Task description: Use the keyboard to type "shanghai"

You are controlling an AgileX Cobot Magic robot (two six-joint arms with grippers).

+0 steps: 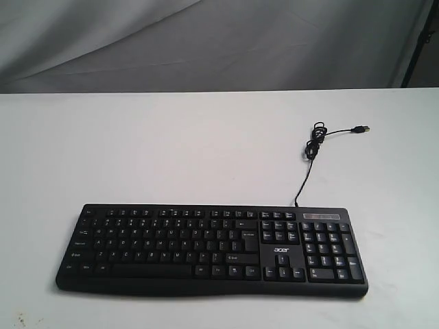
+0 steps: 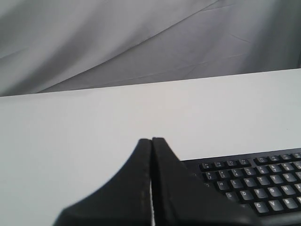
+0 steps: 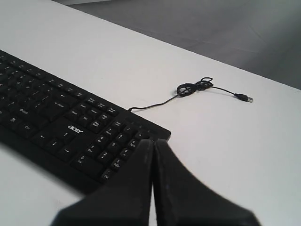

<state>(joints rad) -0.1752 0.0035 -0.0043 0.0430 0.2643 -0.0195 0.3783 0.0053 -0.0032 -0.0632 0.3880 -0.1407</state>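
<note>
The black keyboard (image 1: 206,250) with white legends and an "acer" logo lies flat near the front of the white table; its thin cable (image 1: 312,147) runs back to a coil and a loose USB plug. Neither arm shows in the exterior view. In the left wrist view my left gripper (image 2: 151,140) is shut, empty, raised beside the keyboard's (image 2: 256,181) letter-key end. In the right wrist view my right gripper (image 3: 154,141) is shut, empty, above the number-pad corner of the keyboard (image 3: 70,127).
The white table (image 1: 171,151) stretches behind and beside the keyboard. A grey cloth backdrop (image 1: 206,41) hangs behind the far edge. The cable coil and plug (image 3: 207,87) lie on the table beyond the number pad.
</note>
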